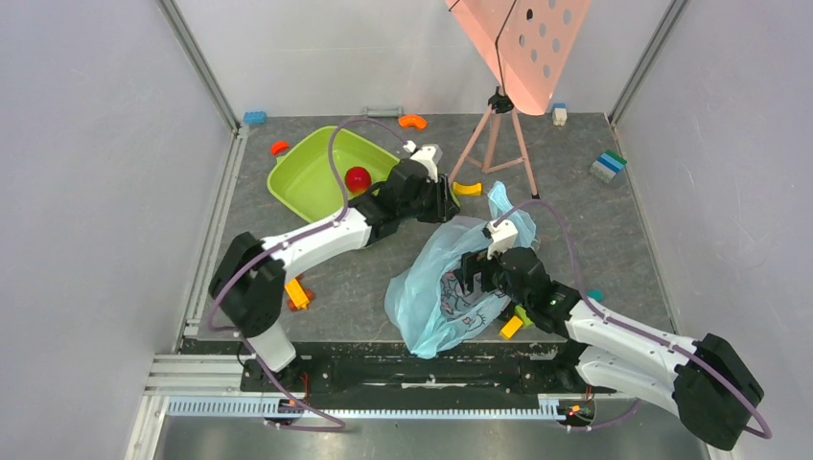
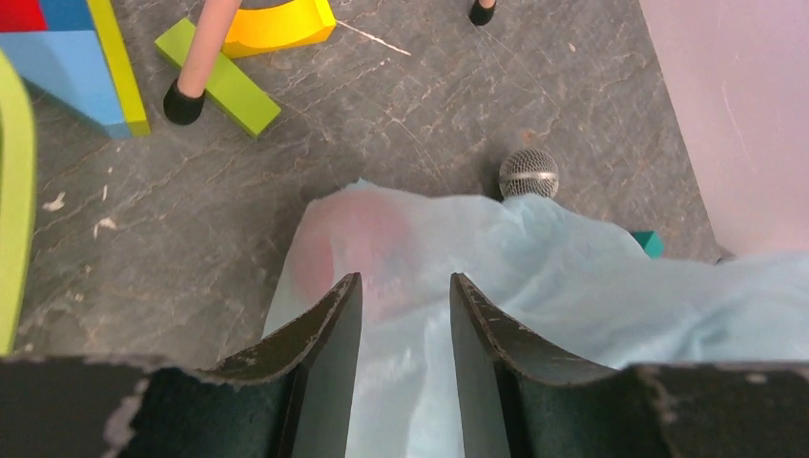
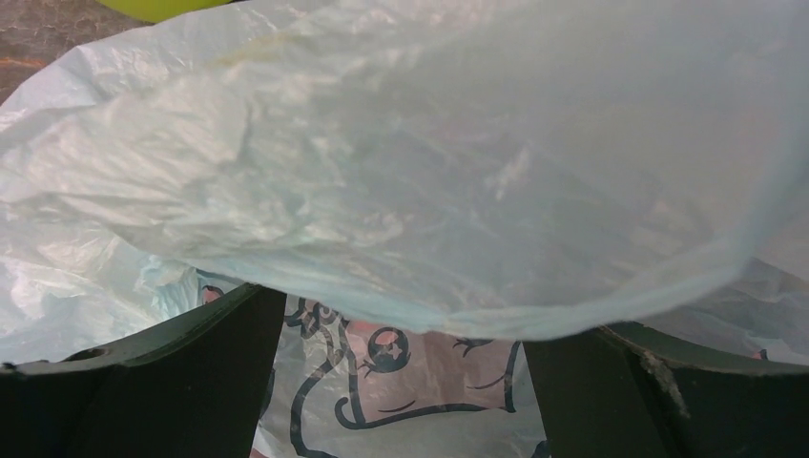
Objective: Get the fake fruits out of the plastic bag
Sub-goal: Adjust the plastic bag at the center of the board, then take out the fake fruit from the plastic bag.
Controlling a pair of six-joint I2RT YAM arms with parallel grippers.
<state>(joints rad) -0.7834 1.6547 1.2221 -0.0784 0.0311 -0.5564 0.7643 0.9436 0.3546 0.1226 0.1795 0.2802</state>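
On the left of the grey surface (image 1: 364, 278) sits a lime-green tub (image 1: 309, 196), and a red fruit (image 1: 358, 178) lies loose inside it, outside the bag. The left arm reaches past the tub's near corner to the top edge of the light-blue bag (image 1: 427, 307), which lies crumpled in the middle of the surface. The left hand (image 2: 405, 284) points down at that edge with its fingers (image 2: 329, 353) half spread. Bag film lies in the gap between them, but they are not clenched on it. Just beyond the fingertips, a second red fruit (image 2: 348, 243) shows as a pink blur through the film, so it is inside the bag. Further out from this hand are a green bar (image 2: 229, 86), a yellow arch (image 2: 281, 24) and a pink stand leg (image 2: 196, 57). A microphone's round mesh head shows at the bag's far edge.

To the right, the right hand (image 3: 405, 334) is at the bag's mouth, released and with its fingers spread wide. A fold of film drapes across above them, and a cartoon print (image 3: 382, 382) shows between them. No other fruit can be made out. A stack of blocks (image 1: 607, 165) stands well apart at the far right.
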